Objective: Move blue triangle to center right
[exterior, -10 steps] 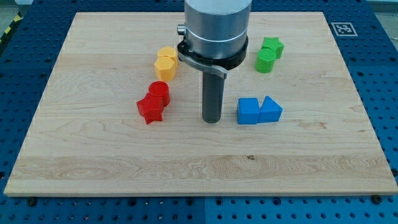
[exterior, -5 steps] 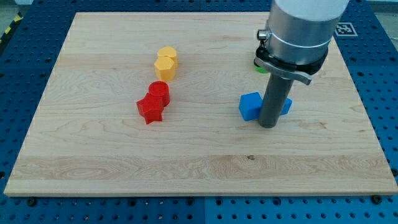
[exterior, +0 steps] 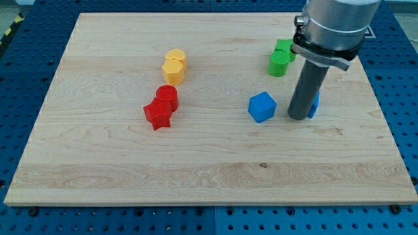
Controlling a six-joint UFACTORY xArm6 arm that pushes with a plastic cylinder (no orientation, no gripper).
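My tip (exterior: 299, 117) stands on the board right of centre. The blue triangle (exterior: 315, 104) is mostly hidden behind the rod; only a sliver shows at its right edge, touching it. A blue cube (exterior: 262, 107) sits apart to the tip's left, turned at an angle.
Two green blocks, a cylinder (exterior: 278, 64) and a star (exterior: 285, 47), sit above the tip near the arm's body. Two yellow blocks (exterior: 174, 66) lie at upper left of centre. A red cylinder (exterior: 167, 96) and a red star (exterior: 157, 114) touch below them. The wooden board (exterior: 209, 176) fills most of the view.
The rod has moved from the board's centre to the right. It passed between the blue blocks, pushing the blue triangle right and turning the blue cube; the two are now apart.
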